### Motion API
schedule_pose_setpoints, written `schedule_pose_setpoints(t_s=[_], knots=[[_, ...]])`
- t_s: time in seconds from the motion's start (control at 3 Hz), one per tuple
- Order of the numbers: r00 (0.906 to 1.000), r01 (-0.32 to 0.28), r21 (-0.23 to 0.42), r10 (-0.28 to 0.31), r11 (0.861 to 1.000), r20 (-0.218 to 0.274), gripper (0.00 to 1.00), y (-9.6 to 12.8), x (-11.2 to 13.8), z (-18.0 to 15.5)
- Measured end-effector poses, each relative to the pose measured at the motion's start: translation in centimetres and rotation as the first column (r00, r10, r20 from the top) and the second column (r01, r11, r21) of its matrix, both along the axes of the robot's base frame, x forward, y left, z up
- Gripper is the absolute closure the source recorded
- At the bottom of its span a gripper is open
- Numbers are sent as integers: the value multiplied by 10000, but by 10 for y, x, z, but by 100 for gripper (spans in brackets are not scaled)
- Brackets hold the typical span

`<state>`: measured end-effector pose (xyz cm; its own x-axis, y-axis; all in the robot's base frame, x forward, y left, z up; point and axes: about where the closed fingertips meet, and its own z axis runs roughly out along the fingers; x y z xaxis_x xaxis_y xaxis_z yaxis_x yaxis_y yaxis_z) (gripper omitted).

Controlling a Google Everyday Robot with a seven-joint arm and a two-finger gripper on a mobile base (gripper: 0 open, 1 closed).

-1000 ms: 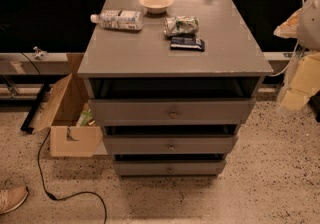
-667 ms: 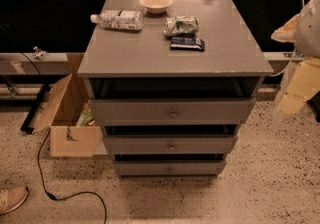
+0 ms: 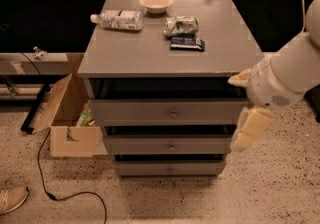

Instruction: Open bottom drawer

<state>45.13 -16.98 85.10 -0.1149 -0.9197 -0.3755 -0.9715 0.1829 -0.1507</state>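
The cream-and-white pincer (image 3: 248,127) hangs just below the grey counter's (image 3: 150,53) front right corner, holding nothing; whether it is open I cannot tell. The plain grey wooden bottom drawer (image 3: 145,169) looks shut and lies lower and leftward, under the front edge. Best to descend, centre on its small round metal knob (image 3: 170,170), then pull straight out.

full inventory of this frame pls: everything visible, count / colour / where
grey wooden cabinet: 1, grey, centre, three drawers
bottom drawer: 1, grey, round metal knob, lowest
middle drawer: 1, grey, above it
top drawer: 1, grey, uppermost
shallow round bowl: 1, cream, cabinet top, back
plastic bottle: 1, white label, lying back left
crumpled snack bag: 1, green-white, right of bottle
flat packet: 1, dark blue, before the bag
cardboard box: 1, brown, open, floor left
cable: 1, black, floor
shoe: 1, light, bottom-left corner
robot arm: 1, white, right
gripper: 1, cream, right of the middle drawer
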Motion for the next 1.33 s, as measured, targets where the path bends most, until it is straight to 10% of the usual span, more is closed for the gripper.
schedule_pose_setpoints(t_s=[0.33, 0.67, 1.33], knots=[[9972, -225, 1159, 306, 9930, -685, 0, 35, -4, -71], [9972, -229, 1149, 308, 9931, -679, 0, 35, -4, -70], [9954, -97, 1734, 260, 9848, -918, 0, 30, -11, -181]])
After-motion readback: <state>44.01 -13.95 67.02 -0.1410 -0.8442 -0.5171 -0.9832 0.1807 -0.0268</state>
